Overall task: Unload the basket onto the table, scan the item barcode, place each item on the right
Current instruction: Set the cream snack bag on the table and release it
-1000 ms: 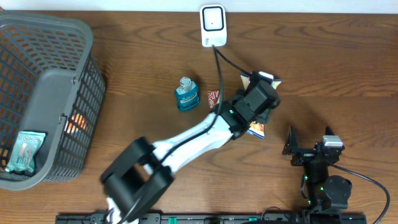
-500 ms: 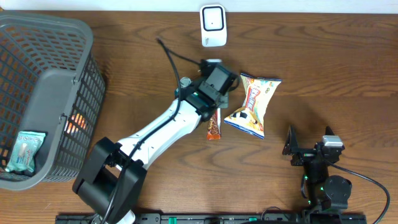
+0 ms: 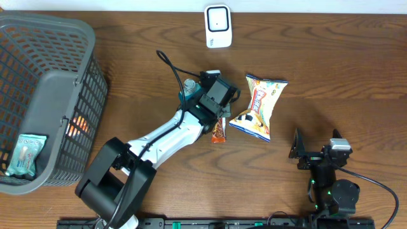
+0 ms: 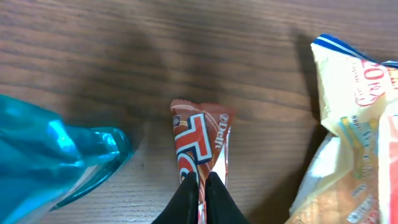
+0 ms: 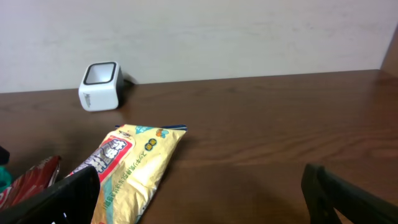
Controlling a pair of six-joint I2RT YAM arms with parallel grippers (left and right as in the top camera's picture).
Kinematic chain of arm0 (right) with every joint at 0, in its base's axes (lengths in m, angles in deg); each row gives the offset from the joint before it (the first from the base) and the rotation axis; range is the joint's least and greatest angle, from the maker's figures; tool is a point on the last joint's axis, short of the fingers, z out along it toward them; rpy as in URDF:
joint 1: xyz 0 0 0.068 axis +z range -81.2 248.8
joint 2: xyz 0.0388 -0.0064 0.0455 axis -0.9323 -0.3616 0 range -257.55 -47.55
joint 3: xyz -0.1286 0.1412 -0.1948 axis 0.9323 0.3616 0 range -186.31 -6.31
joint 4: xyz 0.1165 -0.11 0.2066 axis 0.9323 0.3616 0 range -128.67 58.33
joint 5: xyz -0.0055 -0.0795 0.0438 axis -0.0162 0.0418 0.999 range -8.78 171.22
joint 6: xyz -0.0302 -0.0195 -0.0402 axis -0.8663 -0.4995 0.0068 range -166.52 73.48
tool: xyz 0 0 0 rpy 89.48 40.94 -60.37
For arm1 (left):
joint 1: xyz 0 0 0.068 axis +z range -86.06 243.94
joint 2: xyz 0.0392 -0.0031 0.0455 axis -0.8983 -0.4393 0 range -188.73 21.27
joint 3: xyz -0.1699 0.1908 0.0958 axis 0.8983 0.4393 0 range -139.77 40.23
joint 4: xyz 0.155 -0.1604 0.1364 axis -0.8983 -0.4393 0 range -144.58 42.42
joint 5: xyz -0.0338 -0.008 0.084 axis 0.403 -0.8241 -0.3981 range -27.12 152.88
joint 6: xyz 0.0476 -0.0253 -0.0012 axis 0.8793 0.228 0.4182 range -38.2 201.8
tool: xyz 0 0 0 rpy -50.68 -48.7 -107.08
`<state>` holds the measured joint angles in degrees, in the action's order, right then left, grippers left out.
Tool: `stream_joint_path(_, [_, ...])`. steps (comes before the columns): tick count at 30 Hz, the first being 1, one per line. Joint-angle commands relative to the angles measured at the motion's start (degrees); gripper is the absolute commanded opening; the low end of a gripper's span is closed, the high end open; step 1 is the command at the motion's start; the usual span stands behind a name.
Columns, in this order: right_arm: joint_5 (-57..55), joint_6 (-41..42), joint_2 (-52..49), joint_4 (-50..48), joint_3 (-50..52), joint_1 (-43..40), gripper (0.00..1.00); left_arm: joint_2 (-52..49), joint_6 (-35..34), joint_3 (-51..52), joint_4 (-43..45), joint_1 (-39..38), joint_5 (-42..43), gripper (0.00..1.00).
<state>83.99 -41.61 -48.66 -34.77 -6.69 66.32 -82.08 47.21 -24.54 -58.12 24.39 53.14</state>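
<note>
A red snack bar wrapper (image 4: 200, 140) lies on the wooden table between a blue bottle (image 4: 43, 149) and a yellow chip bag (image 4: 357, 124). My left gripper (image 4: 203, 185) is shut above the near end of this wrapper, its black fingertips holding nothing. From overhead the left gripper (image 3: 220, 117) sits over the bar (image 3: 219, 132), with the bottle (image 3: 189, 86) partly hidden behind the arm. The white barcode scanner (image 3: 217, 25) stands at the table's far edge. My right gripper (image 3: 296, 147) rests open near the front right, holding nothing.
A grey mesh basket (image 3: 57, 76) with a packet inside stands at the left. The chip bag (image 3: 259, 107) lies right of the bar. The right wrist view shows the scanner (image 5: 99, 86) and chip bag (image 5: 134, 165) ahead.
The left arm swung left from above the chip bag to the snack bar, and its jaws closed. The right arm stayed still.
</note>
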Motion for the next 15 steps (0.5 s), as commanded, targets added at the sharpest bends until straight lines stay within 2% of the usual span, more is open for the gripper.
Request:
stream_joint_path(1, [-0.28,-0.7,0.07,0.22,0.07,0.33,0.99,-3.02,-0.63,1.07,0.9,0.0,-0.35,0.07])
stream_joint_path(8, [-0.28,-0.7,0.07,0.22,0.07,0.33,0.99,-7.61,-0.68,1.07,1.27,-0.07,0.33,0.07])
stream_joint_path(15, [-0.28,-0.7,0.07,0.22,0.07,0.33,0.99,-7.93,-0.68,1.09,1.07,-0.28,0.33,0.08])
